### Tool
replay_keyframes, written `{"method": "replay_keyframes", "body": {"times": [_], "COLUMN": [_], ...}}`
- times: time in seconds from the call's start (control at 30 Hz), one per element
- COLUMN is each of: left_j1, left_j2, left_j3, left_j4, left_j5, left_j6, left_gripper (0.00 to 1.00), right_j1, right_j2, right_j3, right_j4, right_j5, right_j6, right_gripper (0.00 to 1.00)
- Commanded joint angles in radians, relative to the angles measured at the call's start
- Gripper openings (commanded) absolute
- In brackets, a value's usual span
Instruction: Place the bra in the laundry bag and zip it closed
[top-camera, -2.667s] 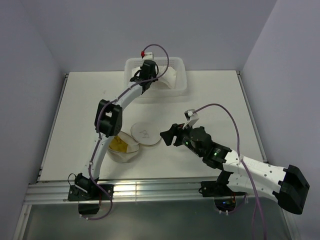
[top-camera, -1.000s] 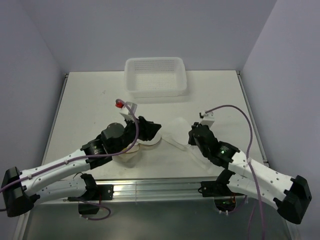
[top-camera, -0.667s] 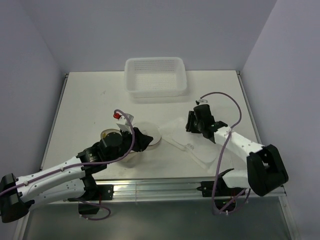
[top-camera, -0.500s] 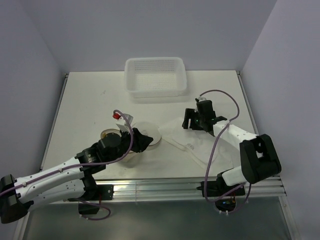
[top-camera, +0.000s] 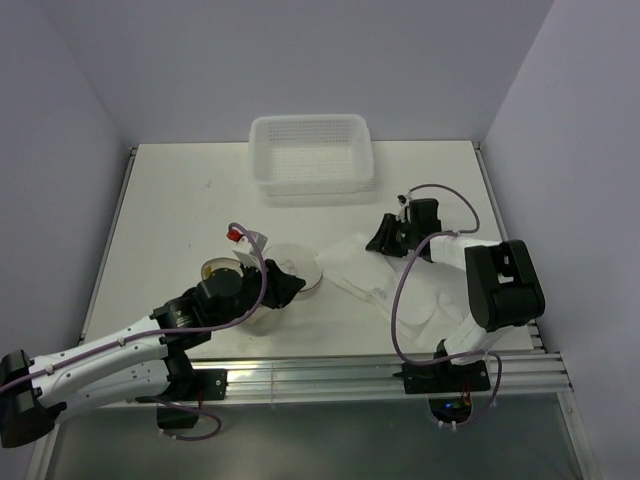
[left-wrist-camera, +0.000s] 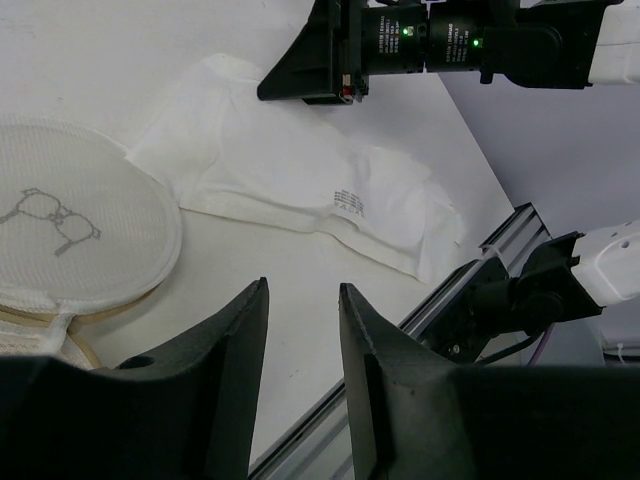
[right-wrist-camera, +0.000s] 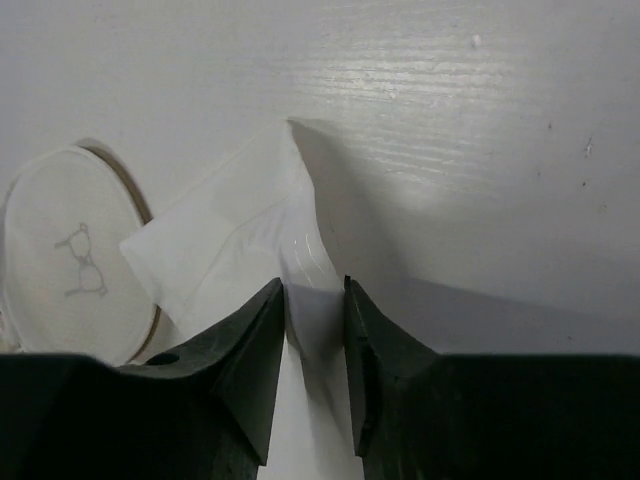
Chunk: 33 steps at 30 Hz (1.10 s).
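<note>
Left gripper (left-wrist-camera: 300, 300), jaws parted and empty, hovered by the bag lid (left-wrist-camera: 70, 220), the right one apparently to grip the cloth next; right gripper (right-wrist-camera: 314, 290) straddled the cloth (right-wrist-camera: 220, 250), grip unclear

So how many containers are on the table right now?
2. The basket sits at the far edge; the bag lies nearer the robot, just left of the cloth. No others show, and nothing seems hidden.

I see a white desk (top-camera: 170, 200) boxed in by plain, pale lilac-grey walls (top-camera: 300, 60) on three sides, with an aluminium rail (top-camera: 320, 372) along its near edge. The light is soft and even.
</note>
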Motion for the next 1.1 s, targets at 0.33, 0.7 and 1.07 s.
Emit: {"method": "replay_keyframes", "body": {"times": [0.33, 0.7, 1.07], "left_j1": [-0.010, -0.094, -0.252], "left_j2": [0.123, 0.265, 0.397], "left_j3": [0.070, 0.064, 0.102], "left_j4": [0.102, 0.339, 0.542], "left_j5": [0.142, 0.150, 0.015], "left_j6": [0.014, 0.017, 0.185], "left_gripper": [0.62, 0.80, 0.86], "right_j1": [-0.112, -0.058, -0.058], "right_j2": [-0.542, -1.090, -1.184], "right_j3": [-0.180, -0.228, -0.188], "right_j4": [0.107, -0.045, -0.013], "right_j5": [0.234, 0.325, 0.175], "right_j6": [0.207, 0.478, 0.661], "right_gripper": [0.00, 0.00, 0.00]}}
